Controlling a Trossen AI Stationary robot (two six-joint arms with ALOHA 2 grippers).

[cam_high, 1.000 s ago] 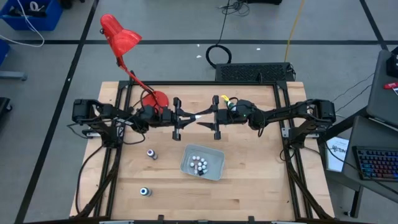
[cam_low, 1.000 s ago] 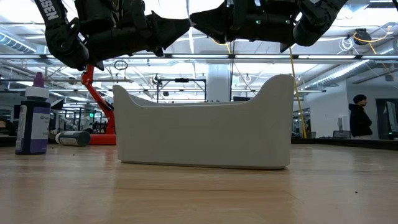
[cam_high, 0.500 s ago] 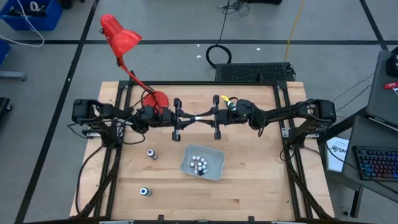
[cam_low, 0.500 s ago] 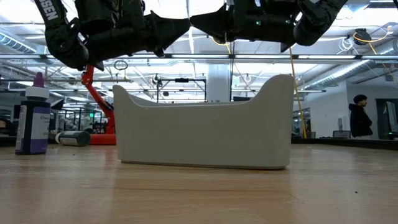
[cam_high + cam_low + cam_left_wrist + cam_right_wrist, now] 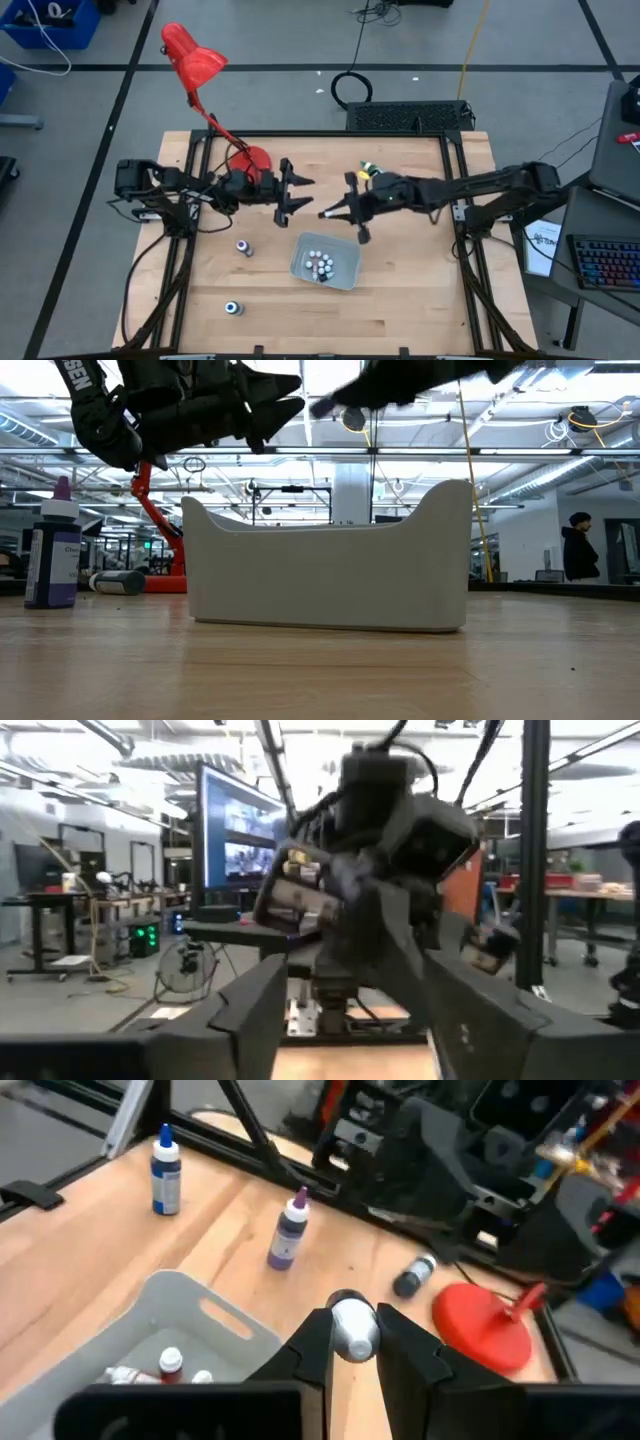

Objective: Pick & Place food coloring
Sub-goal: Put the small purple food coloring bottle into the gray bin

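A: From the high view, where is everything, taking the tray (image 5: 344,271) as the mark?

B: The right gripper (image 5: 331,213) hangs just behind the tray, angled toward it. The left gripper (image 5: 300,191) sits further back and to the tray's left. Several bottles (image 5: 320,266) lie inside the tray. Two more stand on the table off its left side, one (image 5: 243,247) near, one (image 5: 233,309) further forward.

A: And the low view?

B: The tray's wall (image 5: 330,580) fills the middle. A purple bottle (image 5: 52,555) stands well to its left. Both arms are up above the rim; the left gripper (image 5: 285,395) shows its fingers spread apart with nothing between them.

A: Left wrist?

B: Its own fingers (image 5: 250,1015) stand apart and empty. Beyond them is only the other arm, blurred.

A: Right wrist?

B: The fingers (image 5: 310,1345) are closed on a small bottle, its white cap (image 5: 350,1328) showing between them. The tray's near corner (image 5: 175,1295) is just beside the tips, not under them.

A: So the risk?

B: Letting go here (my guess) drops the bottle on the rim or outside. The grip is on a small rounded part, so a quick swing could twist it loose. Coming in low could also knock the wall.
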